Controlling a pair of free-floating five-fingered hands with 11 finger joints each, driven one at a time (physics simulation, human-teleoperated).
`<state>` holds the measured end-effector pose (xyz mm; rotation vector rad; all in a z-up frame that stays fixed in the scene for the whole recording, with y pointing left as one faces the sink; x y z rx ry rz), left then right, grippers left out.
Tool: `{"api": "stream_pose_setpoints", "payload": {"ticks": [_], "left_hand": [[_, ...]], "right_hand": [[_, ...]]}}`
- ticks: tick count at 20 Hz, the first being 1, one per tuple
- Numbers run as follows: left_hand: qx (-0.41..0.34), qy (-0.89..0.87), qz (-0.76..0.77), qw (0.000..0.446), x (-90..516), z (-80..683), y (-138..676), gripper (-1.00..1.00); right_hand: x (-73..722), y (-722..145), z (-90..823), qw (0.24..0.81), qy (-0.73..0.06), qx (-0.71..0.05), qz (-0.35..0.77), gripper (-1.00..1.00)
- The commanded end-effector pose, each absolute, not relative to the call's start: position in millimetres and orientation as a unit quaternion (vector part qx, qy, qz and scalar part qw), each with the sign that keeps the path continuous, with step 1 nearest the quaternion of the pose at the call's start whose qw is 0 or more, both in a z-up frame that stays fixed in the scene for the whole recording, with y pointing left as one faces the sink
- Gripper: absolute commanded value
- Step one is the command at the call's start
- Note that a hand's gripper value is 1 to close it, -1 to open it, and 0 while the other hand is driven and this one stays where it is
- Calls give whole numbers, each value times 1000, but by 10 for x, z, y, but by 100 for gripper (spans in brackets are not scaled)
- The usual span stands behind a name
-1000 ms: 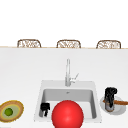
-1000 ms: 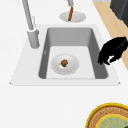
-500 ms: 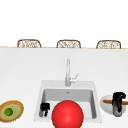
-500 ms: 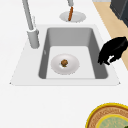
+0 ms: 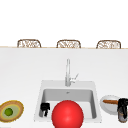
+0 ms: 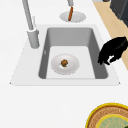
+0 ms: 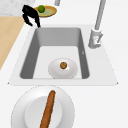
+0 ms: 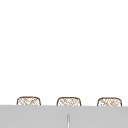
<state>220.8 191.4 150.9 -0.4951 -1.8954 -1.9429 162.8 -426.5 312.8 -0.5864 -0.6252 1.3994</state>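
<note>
My left hand (image 5: 45, 109) hovers at the sink's (image 5: 40, 100) front left corner, fingers hanging loosely and holding nothing; the side views show the left hand (image 6: 113, 50) over the front rim and the left hand (image 7: 30, 13) beside a woven plate. My right hand (image 5: 122, 106) stands at the right front edge of a white plate (image 5: 108, 108) that carries a brown stick-shaped food (image 5: 110, 101). A white bowl (image 6: 72, 66) with a small brown item (image 6: 64, 62) sits in the basin. A red ball (image 5: 67, 115) covers the basin's front.
A woven plate (image 5: 16, 110) with a green fruit (image 5: 8, 111) lies on the counter left of the sink. The faucet (image 5: 67, 72) rises behind the basin. Three wicker chairs (image 5: 28, 43) stand beyond the counter. A wooden floor strip (image 6: 110, 22) runs along the counter's front.
My right hand has moved right and toward the front, off the white plate; the brown food stays on the plate. The left hand has not moved.
</note>
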Motion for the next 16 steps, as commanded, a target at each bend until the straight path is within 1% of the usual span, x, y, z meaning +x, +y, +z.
{"api": "stream_pose_setpoints", "payload": {"ticks": [1, 6, 9, 12, 16], "left_hand": [[-176, -674, -691, 190, 2208, 1509, 1914, 0], [-176, -674, -691, 190, 2208, 1509, 1914, 0], [-176, -674, -691, 190, 2208, 1509, 1914, 0], [-176, -674, -691, 190, 2208, 1509, 1914, 0], [-176, -674, -691, 190, 2208, 1509, 1914, 0]], "right_hand": [[1633, -4180, 2933, 672, -320, -232, 626, 100], [1713, -4174, 2691, 675, -327, -213, 626, 100], [1817, -4206, 2563, 659, -334, -212, 639, 100], [1849, -4225, 2502, 638, -361, -223, 642, 100], [1854, -4331, 2255, 632, -387, -205, 640, 100]]}}
